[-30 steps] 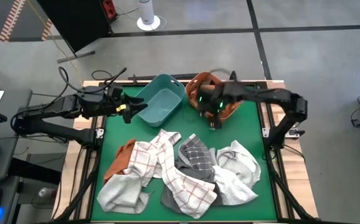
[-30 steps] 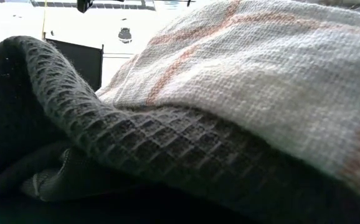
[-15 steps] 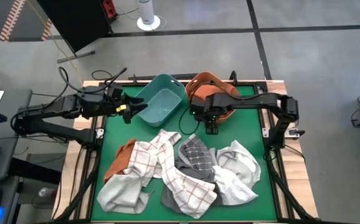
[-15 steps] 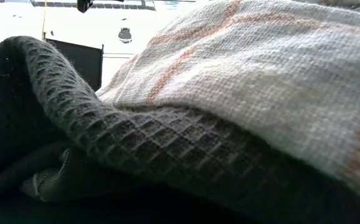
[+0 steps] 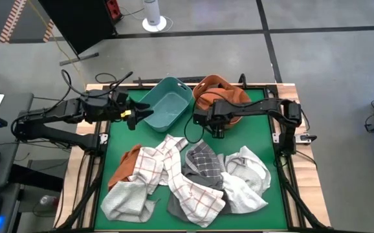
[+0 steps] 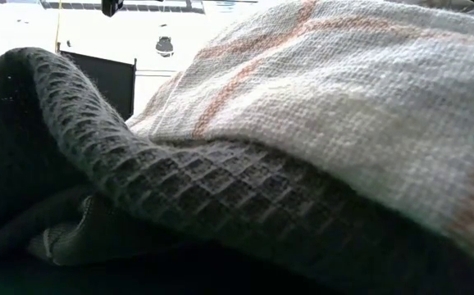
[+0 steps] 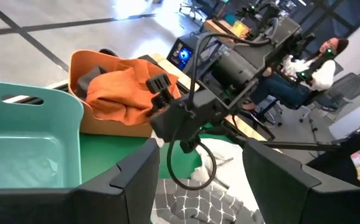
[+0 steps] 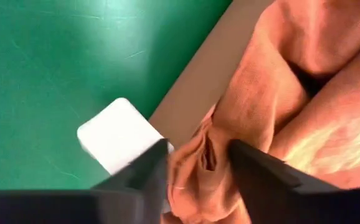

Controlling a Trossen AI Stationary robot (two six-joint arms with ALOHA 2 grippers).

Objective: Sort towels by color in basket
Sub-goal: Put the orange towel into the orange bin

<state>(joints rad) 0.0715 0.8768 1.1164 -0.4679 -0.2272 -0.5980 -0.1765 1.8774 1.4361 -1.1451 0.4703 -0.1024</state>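
A heap of towels (image 5: 187,178) lies on the green mat: white checked, rust-orange (image 5: 129,162), dark grey (image 5: 204,158) and light ones. A dark waffle towel (image 6: 97,164) and a striped white one (image 6: 344,106) fill the low view. Another rust-orange towel (image 5: 220,96) fills the orange basket (image 7: 83,68), and one fold (image 8: 202,155) hangs over its wall. My right gripper (image 8: 198,163) stands open at the basket's near-left side, one finger on each side of that fold. My left gripper (image 5: 134,118) hovers open beside the teal basket (image 5: 167,107). My right gripper comes slanting down at the overhanging fold (image 8: 200,140) of the rust-orange towel, which shows in the gap between the two fingers. Whether the fingers touch the cloth I cannot tell.
The teal basket (image 7: 24,137) holds nothing. A small white tag hangs out over the orange basket's wall (image 8: 198,81). Bare green mat (image 5: 252,129) shows between the baskets and the heap. One person sits beyond the table (image 7: 317,62).
My right gripper has come down from over the orange basket toward the table's near and left sides, and has tipped more steeply downward. It now stands at the basket's near-left wall. The towels have kept still.
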